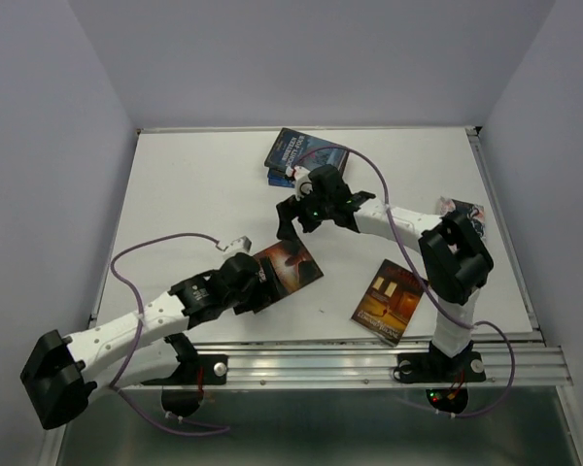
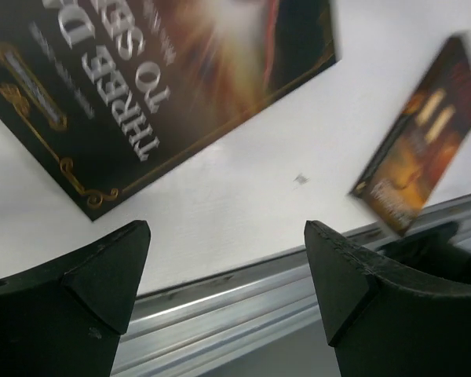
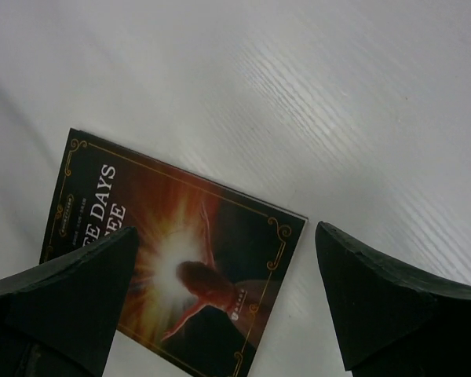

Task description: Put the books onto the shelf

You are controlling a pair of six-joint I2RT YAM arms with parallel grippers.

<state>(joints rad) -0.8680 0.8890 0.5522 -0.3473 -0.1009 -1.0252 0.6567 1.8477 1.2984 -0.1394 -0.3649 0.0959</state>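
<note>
A dark book with an orange glow, "Three Days to See" (image 1: 293, 265), lies flat at the table's near middle. My left gripper (image 1: 264, 287) hovers at its near-left edge, open and empty. In the left wrist view the gripper (image 2: 226, 233) is over bare table near the front rail, with that book (image 2: 141, 78) above it. My right gripper (image 1: 311, 223) hangs open just beyond the same book, which the right wrist view shows below the gripper (image 3: 228, 232) as a cover (image 3: 180, 267). An orange-brown book (image 1: 387, 302) lies near right. Blue books (image 1: 301, 153) are stacked at the back. The shelf is out of view.
Another book (image 1: 469, 211) peeks out at the right edge, behind the right arm's elbow (image 1: 457, 254). A metal rail (image 1: 369, 351) runs along the table's front edge. Grey walls close in the back and both sides. A purple cable loops over the table beside the left arm.
</note>
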